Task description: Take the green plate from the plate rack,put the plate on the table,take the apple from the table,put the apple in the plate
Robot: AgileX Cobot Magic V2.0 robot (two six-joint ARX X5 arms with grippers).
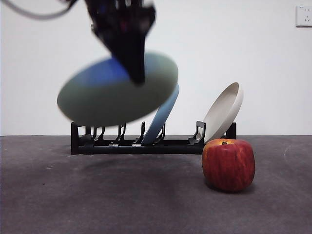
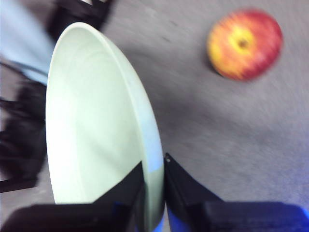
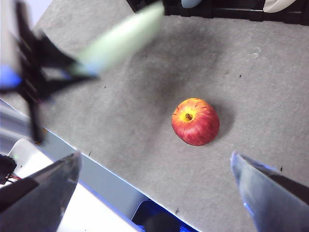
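My left gripper [image 1: 137,78] is shut on the rim of the green plate [image 1: 117,90] and holds it tilted in the air, above and in front of the left end of the black plate rack [image 1: 141,144]. The left wrist view shows the jaws pinching the plate's edge [image 2: 153,183]. The plate [image 3: 120,38] is blurred in the right wrist view. The red apple [image 1: 228,165] sits on the dark grey table [image 1: 122,195] in front of the rack's right end; it also shows in both wrist views [image 2: 245,43] [image 3: 195,122]. My right gripper [image 3: 154,193] is open and empty, raised on the near side of the apple.
A light blue plate [image 1: 163,114] leans in the rack's middle slots and a cream-white plate [image 1: 223,112] in its right end. A white wall stands behind. The table's near edge [image 3: 96,169] lies under my right gripper.
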